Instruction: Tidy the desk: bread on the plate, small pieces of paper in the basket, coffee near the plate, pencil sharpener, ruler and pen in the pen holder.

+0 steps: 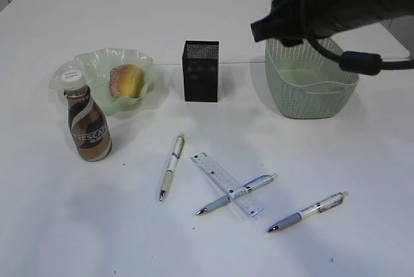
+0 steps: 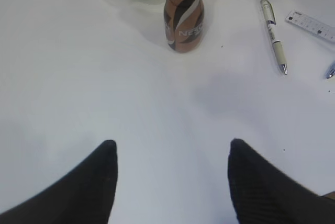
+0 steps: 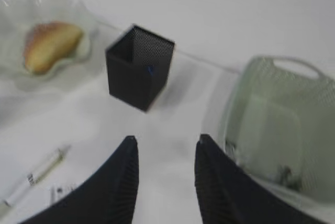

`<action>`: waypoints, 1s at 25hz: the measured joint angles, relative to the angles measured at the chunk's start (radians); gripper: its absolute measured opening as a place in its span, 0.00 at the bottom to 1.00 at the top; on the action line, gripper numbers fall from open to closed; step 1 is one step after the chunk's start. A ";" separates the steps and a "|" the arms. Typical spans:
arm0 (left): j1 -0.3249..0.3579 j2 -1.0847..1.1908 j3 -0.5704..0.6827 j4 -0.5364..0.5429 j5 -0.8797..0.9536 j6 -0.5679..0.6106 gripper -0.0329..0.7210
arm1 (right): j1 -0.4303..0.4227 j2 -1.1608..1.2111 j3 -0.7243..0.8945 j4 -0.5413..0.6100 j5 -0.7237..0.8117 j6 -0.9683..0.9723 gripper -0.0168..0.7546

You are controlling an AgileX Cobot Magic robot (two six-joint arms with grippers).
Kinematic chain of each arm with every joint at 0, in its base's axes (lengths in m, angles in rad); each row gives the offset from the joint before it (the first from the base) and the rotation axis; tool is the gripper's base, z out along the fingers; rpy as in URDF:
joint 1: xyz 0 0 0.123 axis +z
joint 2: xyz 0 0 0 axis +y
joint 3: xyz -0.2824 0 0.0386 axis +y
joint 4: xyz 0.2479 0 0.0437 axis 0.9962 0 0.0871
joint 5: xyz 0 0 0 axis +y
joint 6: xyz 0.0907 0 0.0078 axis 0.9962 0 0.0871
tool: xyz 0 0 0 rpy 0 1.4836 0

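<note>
While the white desk (image 1: 362,160) fills every view, the right gripper (image 3: 165,156) hangs parted and empty, blurred, upper right above the basket (image 1: 310,96); the left gripper (image 2: 170,156) gapes empty; the bread (image 1: 126,81) lies on the plate (image 1: 84,66), upper left.

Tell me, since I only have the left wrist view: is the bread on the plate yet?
Observer: Yes, the bread lies in the plate.
Operator: What's left to stow?
Observer: Three pens on the desk; the middle one lies across the ruler.
Operator: And the other arm?
Observer: The right gripper hangs open and empty near the basket, with the pen holder ahead of it.
</note>
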 joint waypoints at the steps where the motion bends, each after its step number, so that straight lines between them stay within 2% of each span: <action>1: 0.000 0.000 0.000 -0.005 0.000 0.000 0.66 | 0.000 0.000 0.000 0.013 0.084 0.014 0.41; 5: 0.000 0.000 0.000 -0.024 0.000 0.000 0.66 | 0.000 0.000 0.000 0.099 0.311 0.025 0.41; 9: 0.000 0.000 0.000 -0.028 0.000 0.000 0.66 | 0.000 -0.002 0.000 0.189 0.392 0.004 0.41; 11: 0.000 0.000 0.000 -0.028 0.000 0.000 0.66 | 0.000 -0.002 -0.011 0.335 0.465 -0.084 0.41; 12: 0.000 0.000 0.000 -0.028 0.000 0.000 0.66 | 0.000 -0.002 -0.011 0.335 0.465 -0.084 0.41; 13: 0.000 0.000 0.000 -0.028 0.000 0.000 0.66 | 0.000 -0.002 -0.020 0.427 0.514 -0.149 0.41; 14: 0.000 0.000 0.000 -0.029 0.000 0.000 0.66 | 0.000 -0.002 -0.028 0.471 0.549 -0.173 0.41; 18: 0.000 0.000 0.000 -0.041 0.013 0.000 0.66 | 0.000 -0.002 -0.057 0.522 0.634 -0.194 0.41; 19: 0.000 0.000 0.000 -0.044 0.018 0.000 0.66 | 0.000 0.001 -0.096 0.545 0.712 -0.197 0.41; 25: 0.000 0.000 0.000 -0.071 0.032 -0.008 0.66 | 0.000 0.054 -0.197 0.549 0.790 -0.211 0.41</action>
